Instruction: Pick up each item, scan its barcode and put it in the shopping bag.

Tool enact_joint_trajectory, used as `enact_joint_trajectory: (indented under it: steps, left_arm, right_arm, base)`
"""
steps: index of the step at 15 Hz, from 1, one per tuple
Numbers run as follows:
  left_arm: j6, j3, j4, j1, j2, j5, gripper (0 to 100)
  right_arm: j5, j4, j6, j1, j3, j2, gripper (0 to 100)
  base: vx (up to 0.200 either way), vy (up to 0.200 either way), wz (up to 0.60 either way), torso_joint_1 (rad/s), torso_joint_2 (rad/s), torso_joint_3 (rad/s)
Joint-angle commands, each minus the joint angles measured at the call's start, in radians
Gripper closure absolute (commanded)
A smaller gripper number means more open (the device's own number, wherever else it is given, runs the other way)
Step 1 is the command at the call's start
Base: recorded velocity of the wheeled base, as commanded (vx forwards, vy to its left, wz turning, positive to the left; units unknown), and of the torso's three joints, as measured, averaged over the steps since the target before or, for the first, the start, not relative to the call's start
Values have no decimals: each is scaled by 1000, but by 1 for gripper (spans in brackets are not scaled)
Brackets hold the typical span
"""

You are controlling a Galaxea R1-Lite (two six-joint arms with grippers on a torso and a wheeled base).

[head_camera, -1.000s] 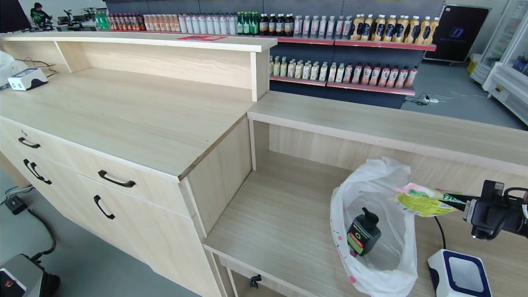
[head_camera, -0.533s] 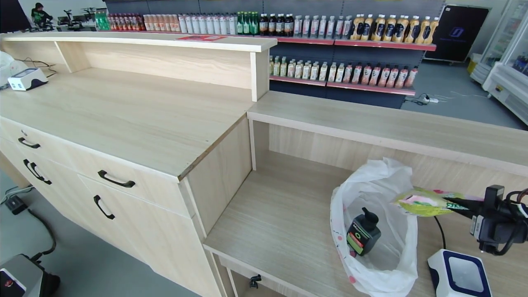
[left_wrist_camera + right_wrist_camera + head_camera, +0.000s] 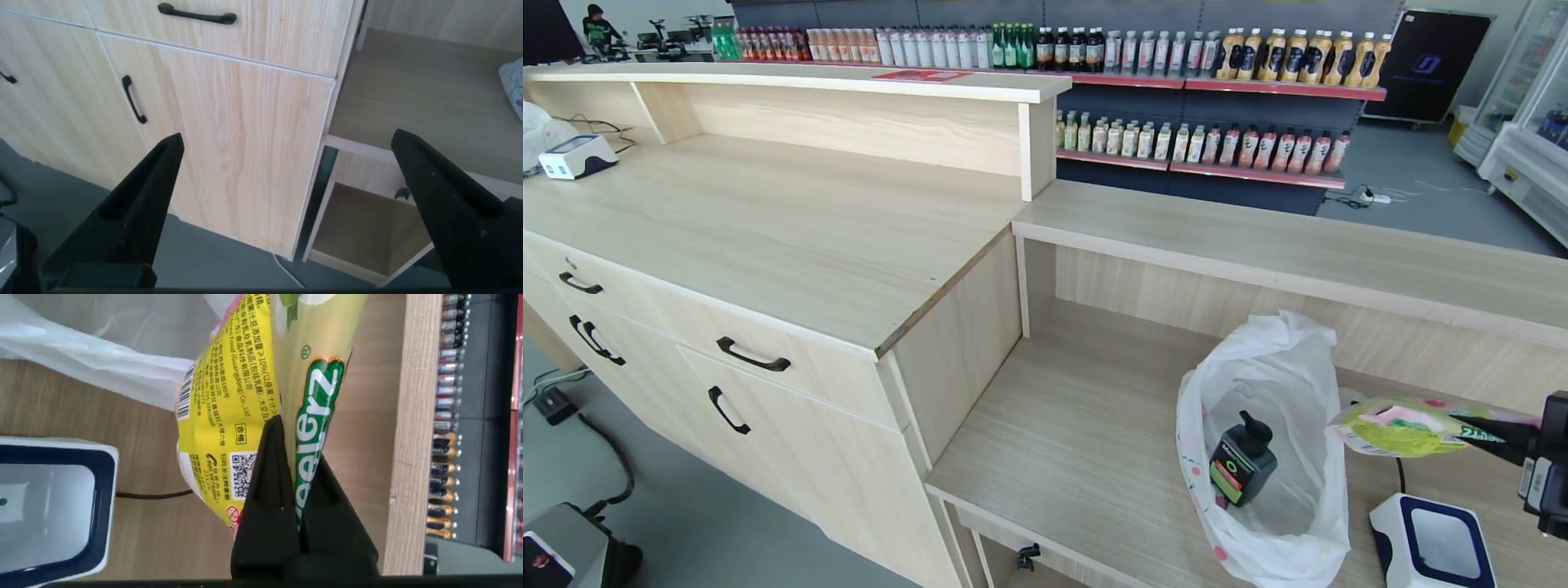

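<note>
- One snack packet (image 3: 1405, 426) sits lower and further to the robot's right than a second ago. It has left the shopping bag's (image 3: 1307, 384) mouth and now hangs just beside the bag's right rim, above the lower counter (image 3: 1078, 433).
- The right gripper (image 3: 1474, 426) has drawn back with it toward the edge of the head view. Its black fingers (image 3: 270, 490) are pinched narrow on the packet's sealed end.
- The packet is puffy, yellow-green with a pink patch on top. The right wrist view shows a barcode (image 3: 188, 390) on its yellow face.
- The bag is thin white plastic and stands open on the lower counter, with a dark pump bottle (image 3: 1241, 465) upright inside it.
- A white, blue-rimmed barcode scanner (image 3: 1433, 543) lies on the counter just right of the bag, below the packet and apart from it. Its black cable (image 3: 1401, 469) runs back under the packet.
- The left gripper (image 3: 286, 212) hangs with its fingers spread wide and nothing between them, in front of a pale wood cabinet door (image 3: 237, 139), well apart from the bag.
- Shelves (image 3: 1217, 82) of bottled drinks line the room behind the counter.
</note>
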Motion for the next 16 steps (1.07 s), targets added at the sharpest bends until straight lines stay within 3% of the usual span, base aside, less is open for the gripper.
enact_joint_trajectory:
  steps: [1,3,16]
  left_arm:
    - [0,0,0,0,1,0,0]
    - [0,0,0,0,1,0,0]
    - [0,0,0,0,1,-1,0]
  right_arm:
    - [13,77,-71,-71,-2,-75,100]
    - [30,161,-146,-104,-9,-88,100]
    - [31,160,-235,-199,-20,-127,100]
  base:
    - [0,0,0,0,0,0]
    - [0,0,0,0,0,0]
    - [0,0,0,0,0,0]
